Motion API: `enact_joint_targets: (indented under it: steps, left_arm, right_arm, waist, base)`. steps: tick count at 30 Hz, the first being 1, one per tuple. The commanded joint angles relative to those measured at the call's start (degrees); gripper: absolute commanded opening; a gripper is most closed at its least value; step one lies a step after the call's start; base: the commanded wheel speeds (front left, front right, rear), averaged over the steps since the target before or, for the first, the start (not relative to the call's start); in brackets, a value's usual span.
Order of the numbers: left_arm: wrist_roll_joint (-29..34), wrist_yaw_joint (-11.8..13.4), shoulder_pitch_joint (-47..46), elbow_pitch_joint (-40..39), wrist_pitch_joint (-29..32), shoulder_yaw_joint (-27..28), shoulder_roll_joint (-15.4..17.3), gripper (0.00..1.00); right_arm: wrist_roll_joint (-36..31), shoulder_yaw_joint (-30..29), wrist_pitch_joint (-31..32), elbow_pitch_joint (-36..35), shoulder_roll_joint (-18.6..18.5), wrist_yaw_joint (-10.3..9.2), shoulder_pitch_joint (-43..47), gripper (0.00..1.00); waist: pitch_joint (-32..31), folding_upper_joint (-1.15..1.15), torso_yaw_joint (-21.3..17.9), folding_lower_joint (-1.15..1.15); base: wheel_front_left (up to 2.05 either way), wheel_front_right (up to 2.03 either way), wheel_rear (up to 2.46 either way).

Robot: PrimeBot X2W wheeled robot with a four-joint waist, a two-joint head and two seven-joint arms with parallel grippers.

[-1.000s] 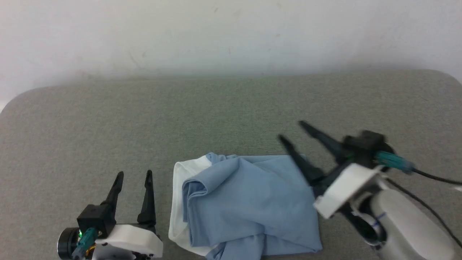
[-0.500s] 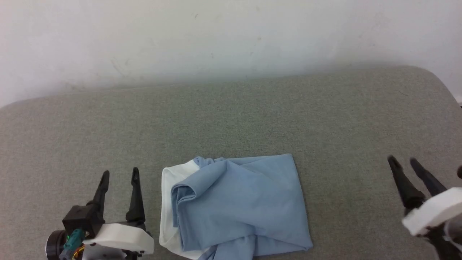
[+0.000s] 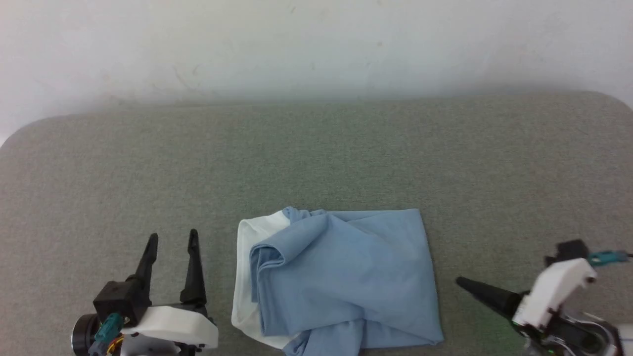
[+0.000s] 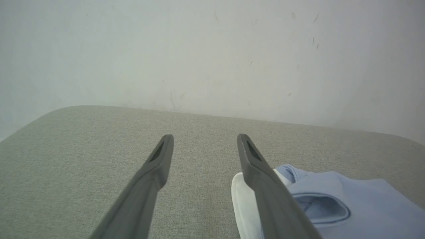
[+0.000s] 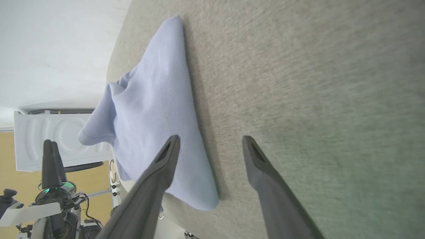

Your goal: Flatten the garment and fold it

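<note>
**Right arm's low beside the cloth, which still needs folding**

Your right gripper (image 5: pixel 211 140) was over the garment's (image 3: pixel 346 277) right edge a second ago. Now it's swung out low at the right, close beside the cloth, fingers pointing back toward it. Its jaws are spread wide with nothing between them. The left gripper (image 3: pixel 173 234) hasn't budged: it's parked just beside the white collar (image 3: pixel 243 277), also wide open and empty. The head camera wobbled a bit, but the shirt itself looks unchanged.

My read is that you're about to grasp the garment's right side, with the flattening and folding still to do. The garment sits near the front of the padded surface (image 3: pixel 316 158) as a rough rectangle.

It's not crisp though. There's a rolled ridge on the collar side, diagonal creases across the top, and a flap poking out at the near edge.

The right wrist view shows a fine pique knit, soft and limp. The surface under it is coarse grey-green weave with rounded corners, so the cloth probably grips more than it slides.
</note>
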Motion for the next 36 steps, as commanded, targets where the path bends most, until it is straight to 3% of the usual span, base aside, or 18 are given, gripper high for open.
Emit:
enact_joint_targets:
  steps: [1, 11, 12, 13, 14, 19, 26, 32, 36]
  left_arm:
    - [0.14, -0.34, -0.72, 0.22, -0.42, -0.16, -0.27, 1.00]
    - [0.52, -1.40, -2.20, 1.43, -0.65, -1.10, -1.54, 1.00]
    - [0.56, -1.49, -2.23, 1.56, -0.67, -1.08, -1.60, 1.00]
    - [0.62, -1.56, -2.25, 1.69, -0.68, -1.06, -1.66, 1.00]
    - [0.66, -1.64, -2.25, 1.80, -0.69, -1.03, -1.71, 1.00]
    - [0.95, -1.58, -1.76, 2.04, -0.74, -0.45, -1.72, 1.00]
    - [1.29, -1.39, -0.78, 1.53, -0.77, 0.40, -1.45, 1.00]
    - [1.66, -0.92, 0.53, -0.53, -0.78, 1.42, -1.27, 1.00]
    - [2.27, -1.10, -0.50, -1.92, -0.78, 1.30, -1.07, 1.00]
  right_arm:
    - [0.52, 0.98, 0.64, 1.41, 1.01, -0.03, -1.80, 1.00]
    - [1.93, 9.80, -1.20, 12.37, 3.50, -0.03, -8.52, 1.00]
    - [1.85, 10.96, -1.34, 13.01, 3.54, -0.03, -8.86, 0.45]
    - [1.86, 11.97, -1.65, 13.32, 3.56, -0.03, -9.13, 0.14]
    - [1.83, 12.94, -2.07, 13.28, 3.57, -0.03, -9.37, 0.00]
    - [-2.02, 20.30, -5.64, 8.17, -0.09, -0.03, -9.83, 0.00]
    - [-16.81, 34.30, -14.03, -3.66, -12.64, -0.03, -10.28, 0.00]
    - [-24.89, 37.63, -16.35, -10.53, -19.32, -0.03, -11.89, 0.00]
    - [-25.20, 34.86, -16.45, -12.07, -22.23, -0.03, -12.57, 0.00]
  waist:
    - [0.81, 0.00, 0.99, 0.00]
    - [2.11, 0.00, 3.55, 0.00]
    - [2.14, 0.00, 3.67, 0.00]
    - [2.16, 0.00, 3.77, 0.00]
    - [2.13, 0.00, 3.83, 0.00]
    - [1.54, 0.00, 2.93, 0.00]
    - [0.36, 0.00, -1.07, 0.00]
    - [1.75, 0.00, -8.03, 0.00]
    - [4.33, 0.00, -12.64, 0.00]
  base:
    - [0.00, 0.00, 0.00]
    - [0.00, 0.00, 0.00]
    - [0.00, 0.00, 0.00]
    - [0.00, 0.00, 0.00]
    - [0.00, 0.00, 0.00]
    - [0.00, 0.00, 0.00]
    - [0.00, 0.00, 0.00]
    - [0.00, 0.00, 0.00]
    - [0.00, 0.00, 0.00]
